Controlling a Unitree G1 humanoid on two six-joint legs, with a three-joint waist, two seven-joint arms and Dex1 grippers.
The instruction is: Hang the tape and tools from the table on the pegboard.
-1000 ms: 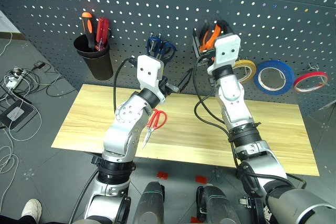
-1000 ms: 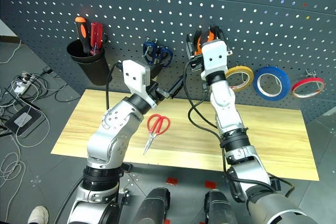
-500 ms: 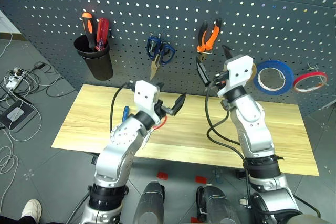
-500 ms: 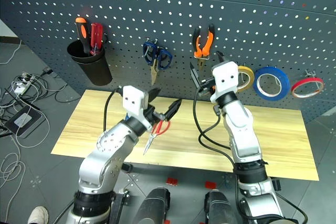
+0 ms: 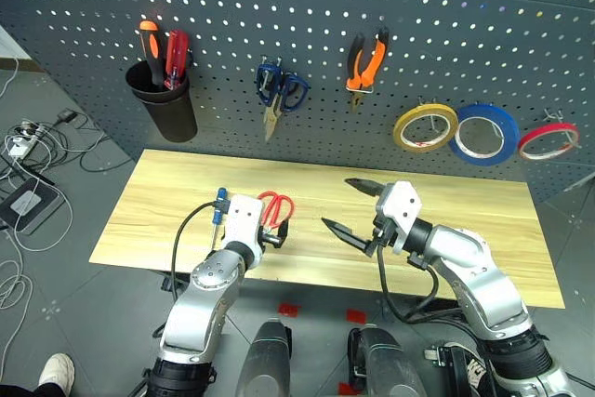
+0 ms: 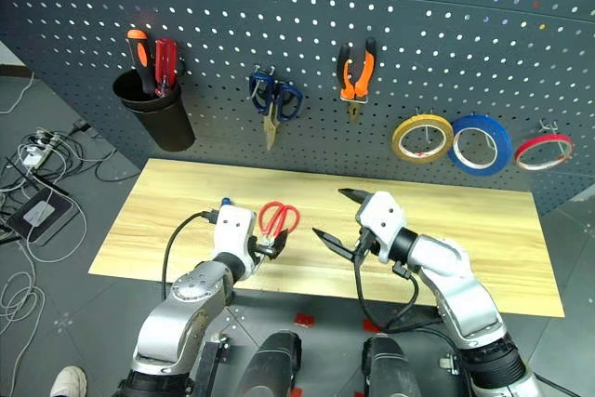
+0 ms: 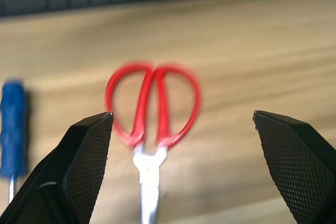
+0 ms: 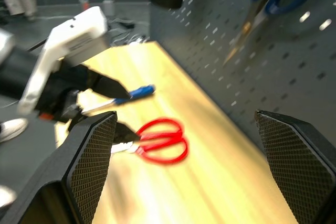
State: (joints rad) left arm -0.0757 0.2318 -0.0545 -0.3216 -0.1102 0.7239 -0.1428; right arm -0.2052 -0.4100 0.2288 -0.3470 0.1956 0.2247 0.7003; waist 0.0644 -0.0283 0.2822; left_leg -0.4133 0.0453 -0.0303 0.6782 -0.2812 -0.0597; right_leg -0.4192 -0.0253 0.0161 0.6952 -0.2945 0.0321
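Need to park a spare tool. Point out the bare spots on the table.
The table is bare right of the right gripper, below the tape rolls. Its far left end is bare too. Crowded: the left gripper hovers over the red scissors and blue screwdriver.

Workshop-style robot lab, dark grey pegboard (image 5: 521, 6) hung with hand tools and 3 tape rolls, wooden counter (image 5: 167, 202), loose floor cables (image 5: 33, 146)

Head stereo pair looks forward and down over table (image 5: 139, 211) toward pegboard (image 5: 279, 6) at twelve o'clock. Wrist views sit close; both share red-handled scissors (image 7: 152, 108).
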